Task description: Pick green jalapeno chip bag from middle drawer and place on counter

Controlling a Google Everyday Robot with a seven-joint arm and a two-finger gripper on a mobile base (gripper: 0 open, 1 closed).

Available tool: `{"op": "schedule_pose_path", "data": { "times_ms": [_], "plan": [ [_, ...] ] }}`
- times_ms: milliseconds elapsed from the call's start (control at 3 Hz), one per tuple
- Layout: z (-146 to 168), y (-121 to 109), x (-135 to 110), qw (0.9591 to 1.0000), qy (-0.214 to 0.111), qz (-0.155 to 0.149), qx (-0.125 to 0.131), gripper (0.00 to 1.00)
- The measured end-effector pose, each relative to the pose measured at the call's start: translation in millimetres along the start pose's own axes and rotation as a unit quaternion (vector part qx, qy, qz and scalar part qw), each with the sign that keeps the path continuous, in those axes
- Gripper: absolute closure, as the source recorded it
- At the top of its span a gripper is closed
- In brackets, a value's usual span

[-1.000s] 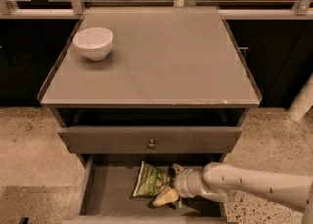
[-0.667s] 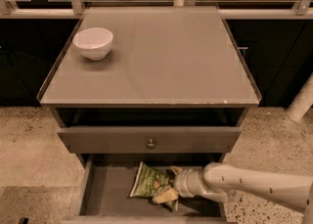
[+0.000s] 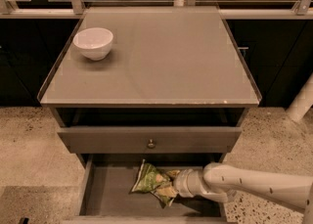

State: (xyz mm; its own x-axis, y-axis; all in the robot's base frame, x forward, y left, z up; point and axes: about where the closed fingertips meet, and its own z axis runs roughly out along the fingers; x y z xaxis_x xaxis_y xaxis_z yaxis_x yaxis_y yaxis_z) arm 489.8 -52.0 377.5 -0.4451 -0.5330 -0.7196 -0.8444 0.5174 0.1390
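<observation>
The green jalapeno chip bag lies crumpled on the floor of the open middle drawer, near its middle. My gripper reaches into the drawer from the right on a white arm and is closing on the bag's right edge. The bag still rests on the drawer floor. The counter is the glossy grey-beige cabinet top above the drawers.
A white bowl stands at the counter's back left corner. The drawer front with a small round knob overhangs the back of the middle drawer. A white post stands on the speckled floor at the right.
My gripper has pressed slightly further into the bag and begun closing on its right edge. The bag looks more crumpled there. The arm has barely moved.
</observation>
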Motion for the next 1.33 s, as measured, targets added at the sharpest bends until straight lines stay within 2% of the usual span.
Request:
{"op": "schedule_pose_path", "data": {
  "times_ms": [333,667,1000,1333],
  "plan": [
    [0.0,0.1,-0.1,1.0000,0.000,0.000,0.000,0.89],
    [0.1,1.2,-1.4,1.0000,-0.002,-0.001,-0.003,1.00],
    [-10.8,5.2,-10.5,0.9996,-0.001,-0.007,-0.028,1.00],
    [-65.4,15.1,-33.8,0.9984,-0.009,-0.015,-0.053,1.00]
  ]
}}
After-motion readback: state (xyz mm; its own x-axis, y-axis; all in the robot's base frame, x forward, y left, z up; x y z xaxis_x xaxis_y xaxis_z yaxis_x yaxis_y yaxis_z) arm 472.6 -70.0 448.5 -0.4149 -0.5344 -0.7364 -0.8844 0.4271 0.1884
